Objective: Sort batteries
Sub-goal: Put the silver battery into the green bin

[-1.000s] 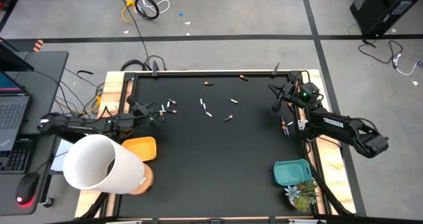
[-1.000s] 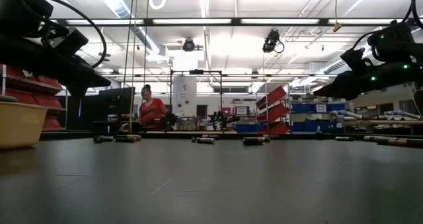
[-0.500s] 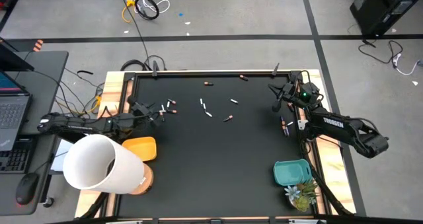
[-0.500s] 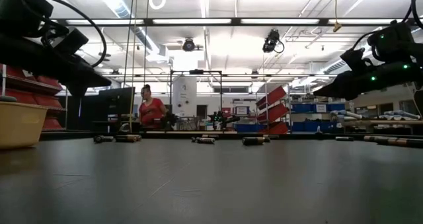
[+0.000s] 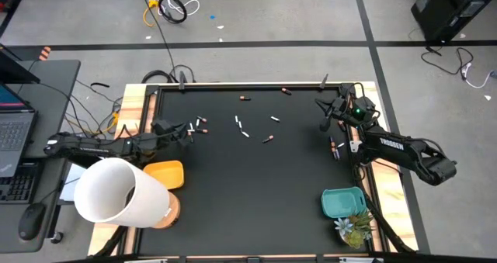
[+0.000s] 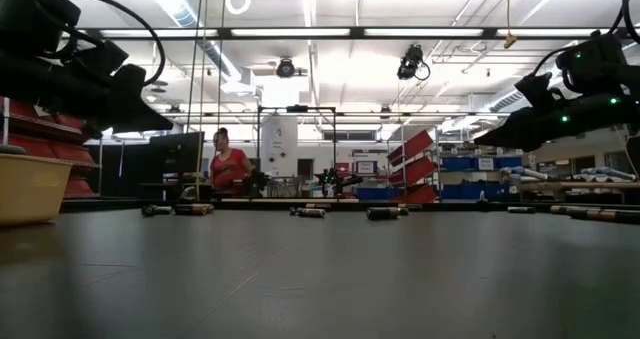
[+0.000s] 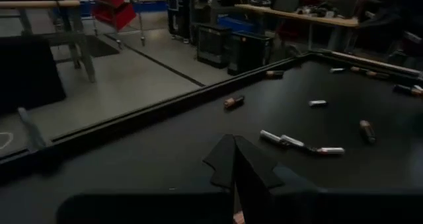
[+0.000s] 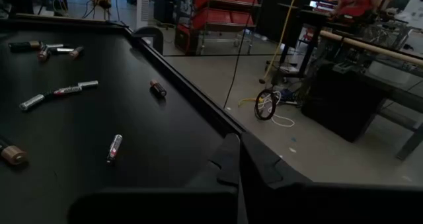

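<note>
I see both my left end effector (image 5: pixel 186 133) and right end effector (image 5: pixel 320 103) pressed together and empty, while the batteries (image 5: pixel 242 129) lie scattered across the upper middle of the black surface (image 5: pixel 256 185).

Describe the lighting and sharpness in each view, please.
High view: even, sharp light on the matte black table. Low view: bright ceiling light strips leave both arms as dark silhouettes. Wrist views: the closed dark fingers are near and blurred, while the small cylindrical batteries are clearer.
</note>
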Motion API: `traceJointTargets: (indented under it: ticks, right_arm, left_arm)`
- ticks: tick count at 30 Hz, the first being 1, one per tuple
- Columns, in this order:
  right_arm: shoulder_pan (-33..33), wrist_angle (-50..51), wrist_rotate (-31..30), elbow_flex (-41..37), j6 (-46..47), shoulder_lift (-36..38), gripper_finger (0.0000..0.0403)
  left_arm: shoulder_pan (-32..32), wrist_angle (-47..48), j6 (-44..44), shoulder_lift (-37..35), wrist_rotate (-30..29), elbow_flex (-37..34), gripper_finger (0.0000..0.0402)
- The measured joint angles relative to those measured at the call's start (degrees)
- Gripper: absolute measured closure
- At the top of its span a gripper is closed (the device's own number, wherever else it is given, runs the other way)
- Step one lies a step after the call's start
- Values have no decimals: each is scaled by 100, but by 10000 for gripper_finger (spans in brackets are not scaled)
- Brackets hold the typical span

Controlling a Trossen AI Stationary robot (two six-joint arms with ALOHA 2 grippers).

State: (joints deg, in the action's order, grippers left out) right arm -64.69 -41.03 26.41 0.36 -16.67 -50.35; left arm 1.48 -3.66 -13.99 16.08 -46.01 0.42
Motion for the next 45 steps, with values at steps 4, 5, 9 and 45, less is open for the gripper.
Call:
traceJointTargets:
  ticks: [4,5,9,45]
  right_arm:
    - [-1,-7,0,-2,0,0,400]
    - [0,-35,0,-2,0,0,400]
    - [7,-279,8,-2,65,-1,400]
    - [2404,-153,237,1794,2980,-332,289]
  left_arm:
    - [1,-5,22,0,108,-2,386]
    - [1,-5,21,0,117,-1,386]
    - [0,-16,-119,0,166,0,386]
    - [2,-1489,1964,0,351,280,280]
